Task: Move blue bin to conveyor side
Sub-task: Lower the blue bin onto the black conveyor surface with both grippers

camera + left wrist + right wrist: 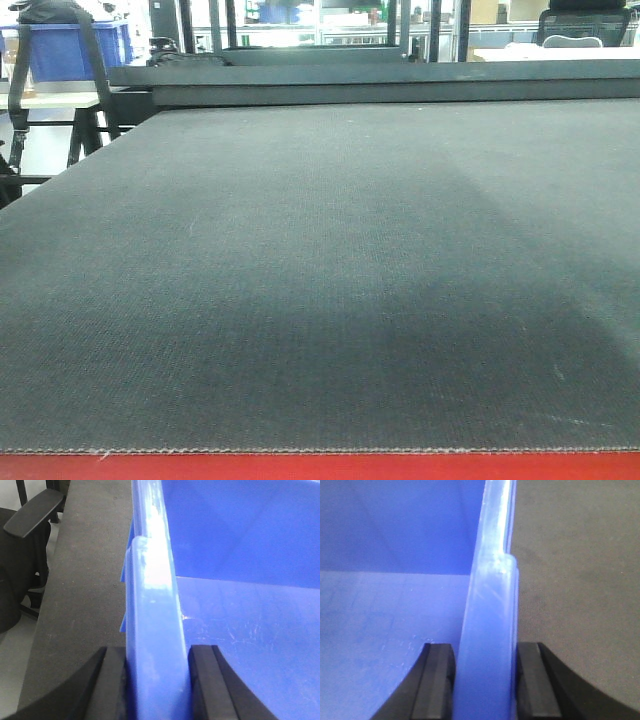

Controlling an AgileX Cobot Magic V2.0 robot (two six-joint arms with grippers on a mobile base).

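In the front view, the conveyor side [320,280] fills the frame, its red edge strip [320,468] along the bottom; no crate is shown resting on it.

In the left wrist view, the blue bin [250,630] is seen at centre and right; its thick rim [155,630] is clamped by the left gripper [157,685], which is closed to rim width; a dark grey surface [85,580] lies at the left.

In the right wrist view, the opposite wall's rim is pinched likewise by the right gripper [485,680]; the interior lies at the left.

The bin is thus held between the 2 arms, opening upward; each rim runs from bottom to top of its frame; the long axis cannot be told.

Both arms should be moved together, level and at 1 pace, their spacing kept fixed so neither rim slips.
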